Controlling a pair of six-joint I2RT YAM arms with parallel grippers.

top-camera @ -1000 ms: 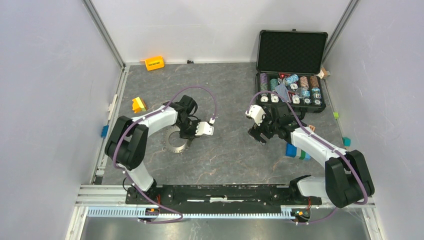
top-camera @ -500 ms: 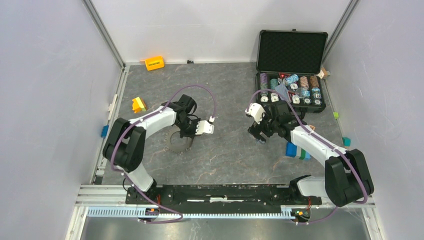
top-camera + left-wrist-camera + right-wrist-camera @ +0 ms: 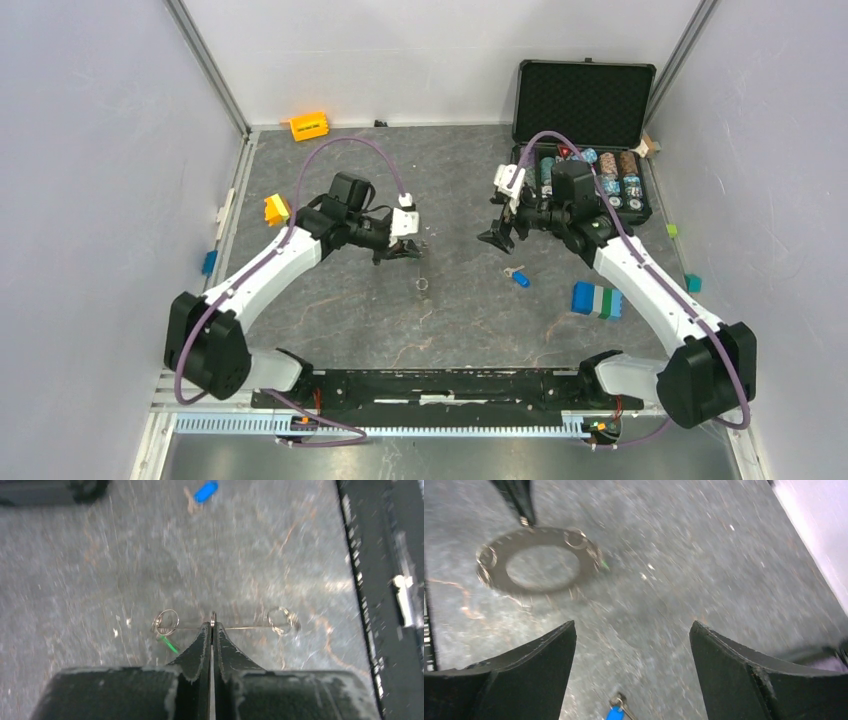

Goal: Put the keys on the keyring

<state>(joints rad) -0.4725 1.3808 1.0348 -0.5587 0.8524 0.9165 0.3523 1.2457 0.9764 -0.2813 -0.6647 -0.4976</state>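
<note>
My left gripper (image 3: 408,250) is shut on the rim of the keyring (image 3: 240,627). In the left wrist view the keyring is a thin edge-on line with a small split ring at each end. In the right wrist view the keyring (image 3: 541,585) is a grey toothed oval under the left fingers (image 3: 521,505). The green key (image 3: 169,644) hangs from one split ring and also shows in the right wrist view (image 3: 604,565). The blue key (image 3: 518,278) lies loose on the table, also seen in the left wrist view (image 3: 206,491) and the right wrist view (image 3: 615,712). My right gripper (image 3: 495,238) is open and empty above it.
An open black case (image 3: 583,100) of poker chips stands at the back right. A blue and green block (image 3: 597,300) lies by the right arm. Yellow blocks (image 3: 277,209) and an orange block (image 3: 309,126) lie at the back left. A small silver ring (image 3: 423,284) shows below the left gripper.
The left arm has stretched out to the right and up, taking the keyring off its earlier spot on the table. The right gripper has pulled up and back from the blue key.
</note>
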